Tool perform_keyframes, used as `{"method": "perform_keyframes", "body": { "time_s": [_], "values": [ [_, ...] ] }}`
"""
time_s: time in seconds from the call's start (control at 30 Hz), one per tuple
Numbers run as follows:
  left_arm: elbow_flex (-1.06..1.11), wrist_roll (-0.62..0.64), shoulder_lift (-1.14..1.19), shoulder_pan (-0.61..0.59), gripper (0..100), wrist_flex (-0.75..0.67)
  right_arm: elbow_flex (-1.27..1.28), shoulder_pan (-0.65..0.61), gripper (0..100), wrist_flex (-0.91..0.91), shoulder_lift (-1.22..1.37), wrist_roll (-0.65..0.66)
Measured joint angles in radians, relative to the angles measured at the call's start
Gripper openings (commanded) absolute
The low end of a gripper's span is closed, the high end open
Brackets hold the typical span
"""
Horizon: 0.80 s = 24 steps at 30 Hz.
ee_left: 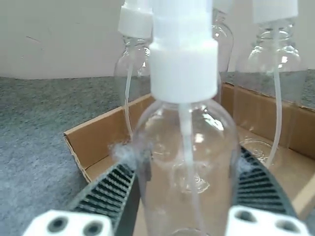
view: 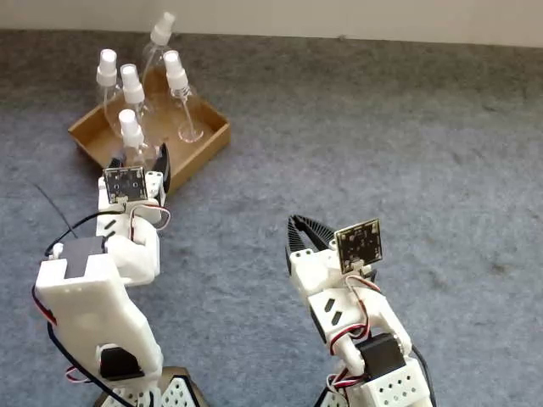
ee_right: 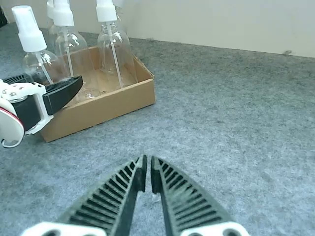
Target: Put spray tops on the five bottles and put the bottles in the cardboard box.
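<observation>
Left wrist view: the clear plastic bottle with a white spray top (ee_left: 183,142) stands upright, long axis vertical, nozzle up. The left arm (view: 127,246) has its jaws open on both sides of it, at the near corner of the shallow brown cardboard box (view: 208,140). The right arm (view: 339,297) sits farther off, jaws nearly pinched together and empty over the grey worktop (view: 382,127).

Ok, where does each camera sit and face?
High view: fixed above, looking down at both arms and the cardboard box.
Left wrist view: on the left arm, facing the bottle between the open left jaws.
Right wrist view: on the right arm, over the shut right gripper towards the box.
All three share the cardboard box.
</observation>
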Motion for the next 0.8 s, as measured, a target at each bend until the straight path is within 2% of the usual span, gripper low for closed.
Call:
{"method": "perform_keyframes", "body": {
  "time_s": [0.13,0.4,0.6,0.8],
  "values": [
    [0.0,0.0,0.0,0.0,20,-0.002,0.0,0.0,2.1,0.0,0.0,0.0],
    [0.044,0.0,0.002,-0.006,20,-0.091,0.0,0.0,2.1,0.0,0.0,0.0],
    [0.044,0.0,0.002,-0.006,32,-0.094,0.0,0.0,2.1,0.0,0.0,0.0],
    [0.044,0.0,0.002,-0.006,34,-0.097,0.0,0.0,2.1,0.0,0.0,0.0]
  ]
}}
